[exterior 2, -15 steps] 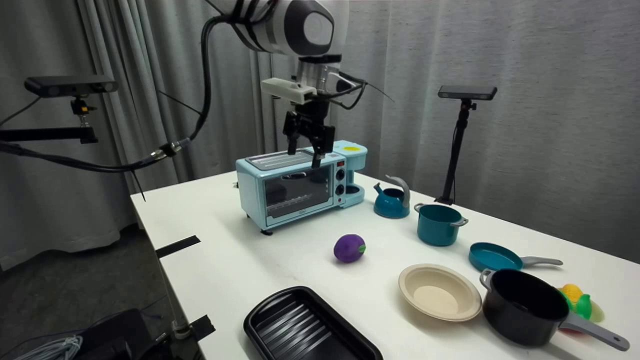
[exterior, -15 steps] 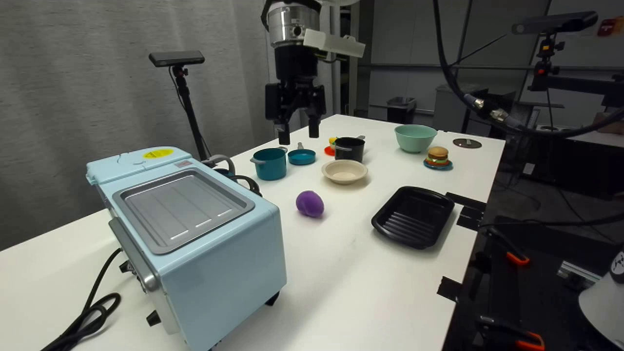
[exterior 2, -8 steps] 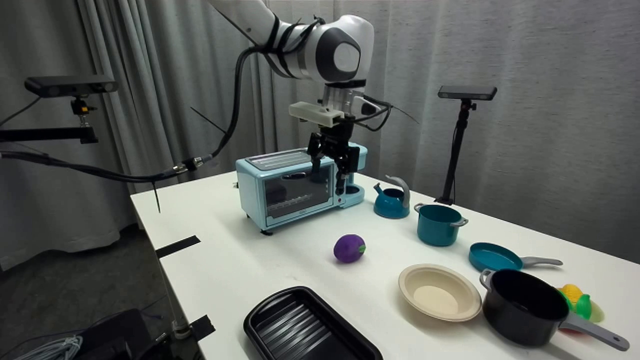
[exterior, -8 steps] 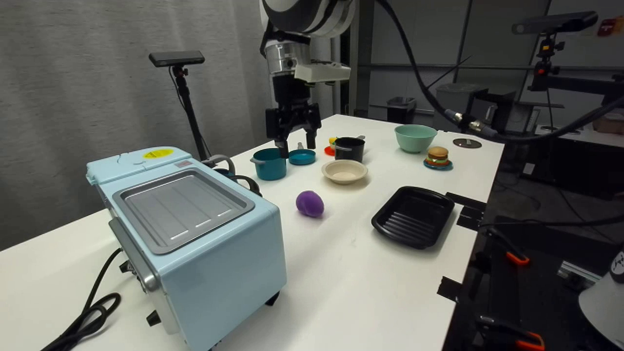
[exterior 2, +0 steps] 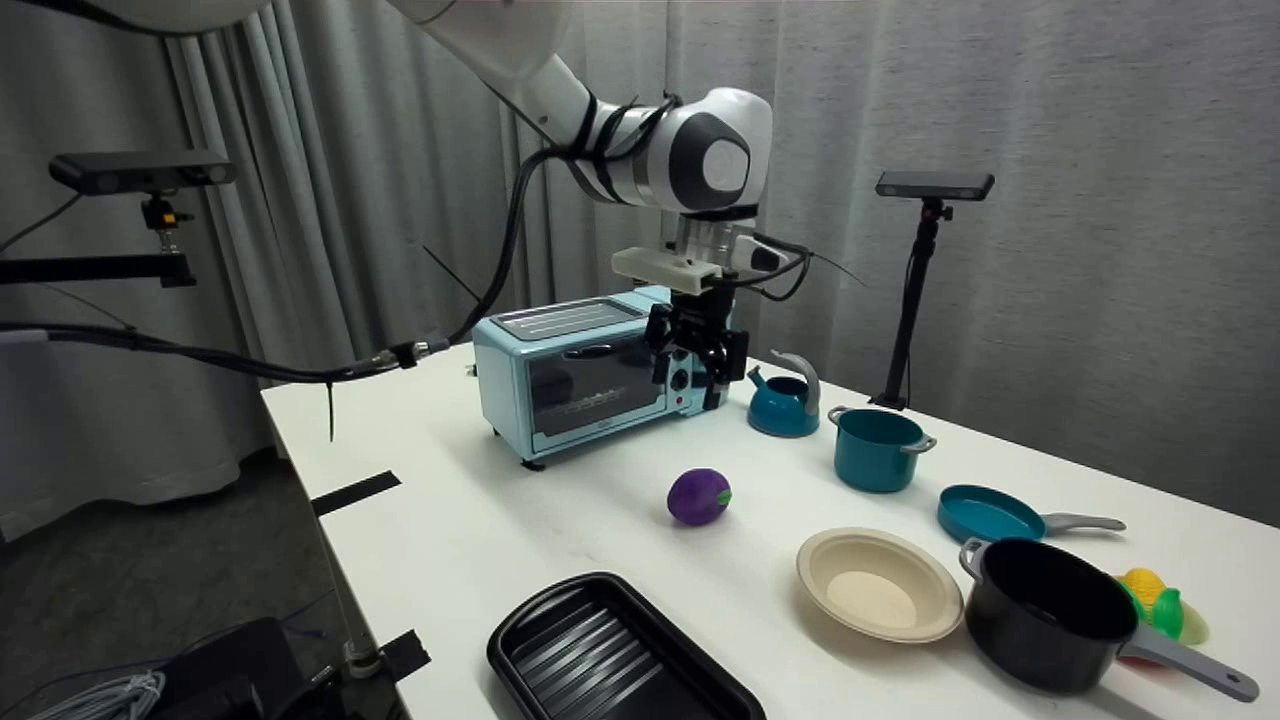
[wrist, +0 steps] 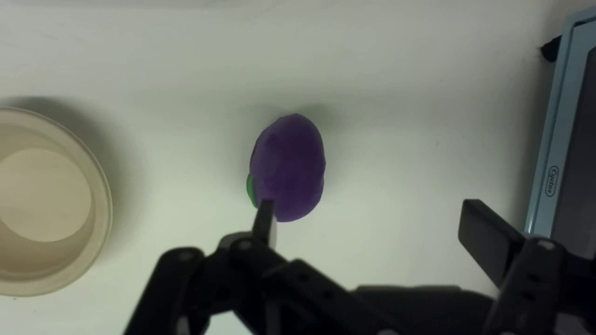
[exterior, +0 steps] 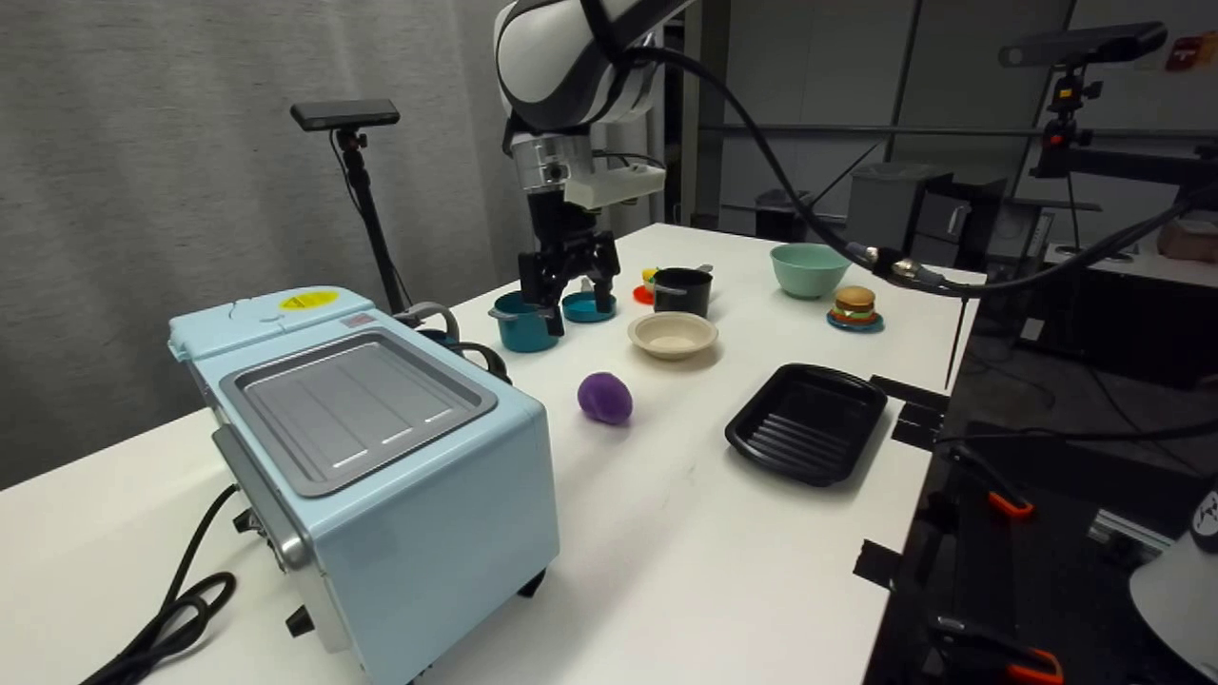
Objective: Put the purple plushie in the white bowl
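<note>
The purple plushie (exterior: 604,399) lies on the table in both exterior views (exterior 2: 697,497), with a small green patch on one side. In the wrist view the plushie (wrist: 293,167) is near the middle. The white bowl (exterior: 673,336) stands upright beside it, also seen in an exterior view (exterior 2: 880,588) and cut off at the left of the wrist view (wrist: 100,204). My gripper (wrist: 369,204) is open and empty, with fingers wide apart. It is above the table; in the wrist view its left fingertip (wrist: 265,216) overlaps the plushie's near end. The gripper shows in both exterior views (exterior: 579,319) (exterior 2: 686,388).
A light blue toaster oven (exterior 2: 590,380) stands close beside the gripper. A black ridged tray (exterior 2: 610,650), a teal pot (exterior 2: 878,455), a teal kettle (exterior 2: 785,400), a teal pan (exterior 2: 990,512) and a black pot (exterior 2: 1045,620) are around the plushie and bowl. A green bowl (exterior: 809,271) is farther off.
My gripper has come down toward the table and shifted right in the exterior view that shows the oven's front. It stays open. The plushie and bowl have not moved.
</note>
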`<state>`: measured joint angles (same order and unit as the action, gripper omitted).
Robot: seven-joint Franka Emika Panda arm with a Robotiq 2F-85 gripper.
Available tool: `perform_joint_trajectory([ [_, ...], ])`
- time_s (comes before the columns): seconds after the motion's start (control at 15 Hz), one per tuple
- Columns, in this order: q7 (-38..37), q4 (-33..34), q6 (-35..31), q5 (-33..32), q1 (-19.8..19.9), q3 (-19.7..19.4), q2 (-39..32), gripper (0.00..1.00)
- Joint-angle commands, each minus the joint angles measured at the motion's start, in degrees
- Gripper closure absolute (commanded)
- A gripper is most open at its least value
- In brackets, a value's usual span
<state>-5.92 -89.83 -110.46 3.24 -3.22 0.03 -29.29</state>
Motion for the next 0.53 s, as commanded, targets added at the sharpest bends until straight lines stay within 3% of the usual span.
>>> perform_joint_trajectory([
  [0.0,-0.10,0.49,0.14,-0.32,0.26,0.26,-0.46,0.00],
  [0.47,0.23,4.01,2.34,-1.56,0.63,-0.61,-3.12,0.00],
])
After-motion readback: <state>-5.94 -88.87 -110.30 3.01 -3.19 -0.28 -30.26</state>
